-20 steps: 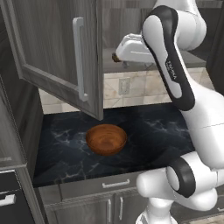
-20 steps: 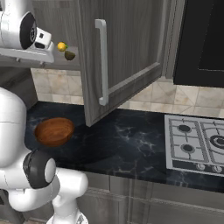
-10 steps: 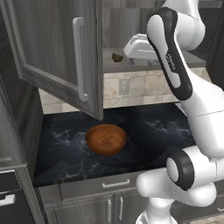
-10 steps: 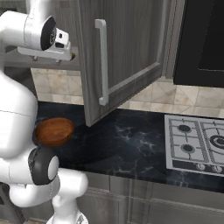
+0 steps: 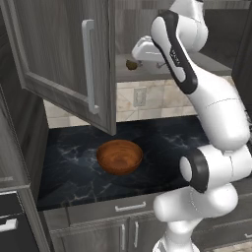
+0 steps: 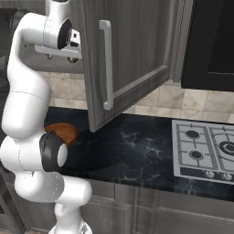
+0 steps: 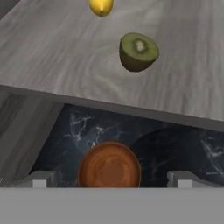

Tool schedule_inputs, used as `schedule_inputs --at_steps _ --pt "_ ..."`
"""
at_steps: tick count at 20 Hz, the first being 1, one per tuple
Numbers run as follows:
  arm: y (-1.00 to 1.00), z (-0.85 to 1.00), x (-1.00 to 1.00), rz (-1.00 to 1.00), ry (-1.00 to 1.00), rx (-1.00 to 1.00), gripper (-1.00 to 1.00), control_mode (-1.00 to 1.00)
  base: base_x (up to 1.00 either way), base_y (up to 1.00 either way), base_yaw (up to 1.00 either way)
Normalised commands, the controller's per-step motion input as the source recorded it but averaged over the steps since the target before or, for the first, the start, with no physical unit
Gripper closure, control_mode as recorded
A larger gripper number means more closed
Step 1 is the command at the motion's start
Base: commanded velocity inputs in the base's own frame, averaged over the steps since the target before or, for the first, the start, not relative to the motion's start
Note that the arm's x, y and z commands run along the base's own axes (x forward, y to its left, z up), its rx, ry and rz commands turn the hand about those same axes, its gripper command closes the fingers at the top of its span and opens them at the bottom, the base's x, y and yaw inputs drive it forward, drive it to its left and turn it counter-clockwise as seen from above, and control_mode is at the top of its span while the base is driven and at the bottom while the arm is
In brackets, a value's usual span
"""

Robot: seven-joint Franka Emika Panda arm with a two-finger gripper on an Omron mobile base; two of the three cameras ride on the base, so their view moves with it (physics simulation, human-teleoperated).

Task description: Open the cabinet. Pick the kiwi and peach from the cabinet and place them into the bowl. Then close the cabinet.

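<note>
The cabinet [image 5: 59,59] filled the upper left of the left base view, its dark grey wood-grain door swung open, a long silver bar handle [image 5: 88,66] running down the panel. Below it stretched the counter [image 5: 167,138], black stone veined with white. In the right base view a steel hob [image 6: 205,151] lay at the right edge. The bowl [image 5: 119,156], round, shallow, reddish-brown wood with ringed grain, sat on the counter at frame left.

In the hand view the pale grey shelf [image 7: 52,57] crossed the upper half. On it near top centre lay the kiwi [image 7: 138,52], halved, its green flesh and pale core showing. A small yellow rounded fruit [image 7: 101,6] sat at the top edge.

The gripper [image 7: 109,178] stood spread wide with nothing between its tips, low in frame, well apart from the kiwi.
</note>
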Motion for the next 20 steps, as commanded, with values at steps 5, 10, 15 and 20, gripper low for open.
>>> schedule_inputs --at_steps 5,10,15,20 --pt "0.0 -0.26 0.78 0.0 0.0 0.0 -1.0 -1.0 0.0 0.0 0.0" --pt "0.0 -0.18 0.83 0.0 0.0 0.0 -1.0 -1.0 0.0 0.0 0.0" --pt "0.0 -0.05 0.72 0.0 -0.07 -0.02 -1.0 -1.0 0.0 0.0 0.0" --pt "0.0 -0.1 0.17 0.0 -0.16 -0.03 -1.0 -1.0 0.0 0.0 0.0"
